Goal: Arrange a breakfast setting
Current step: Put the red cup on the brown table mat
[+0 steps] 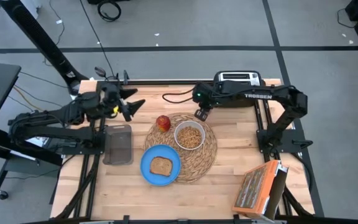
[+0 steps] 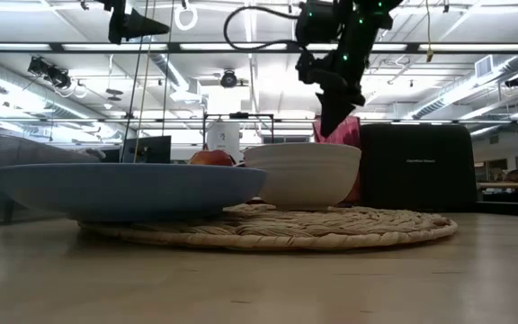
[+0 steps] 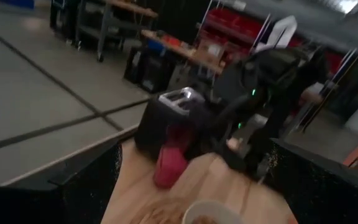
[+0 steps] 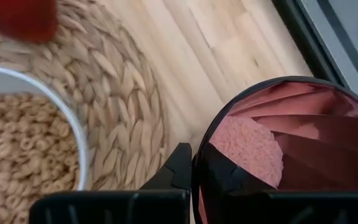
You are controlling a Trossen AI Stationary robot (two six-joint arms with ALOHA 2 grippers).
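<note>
Two arms up, mine is the right one doing the work. Right gripper [image 1: 200, 114] hangs over the far edge of the straw placemat [image 1: 205, 163], pinching the rim of the pink cup [image 4: 272, 143]: one finger inside the wall, one outside. Cup sits just beside the mat on the toaster side, near the white bowl [image 1: 189, 135]; whether it touches the table I can't tell.

Handling read: cup looks like thin plastic, light, stiff enough, pleated walls. A rim pinch works but it can swing or slip, so lower it slowly and keep it upright. A grip lower on the wall would be steadier, but there's no room next to the bowl.

Bowl is full of cereal rings, so bumping it spills them. Apple [image 1: 163, 122] sits on the mat, just beside the bowl. Blue plate [image 1: 160, 165] with toast [image 1: 161, 165] overlaps the mat's near-left edge.

Left gripper [image 1: 129, 107] waits raised over the far-left table, fingers spread, holding nothing. No spoon visible.
</note>
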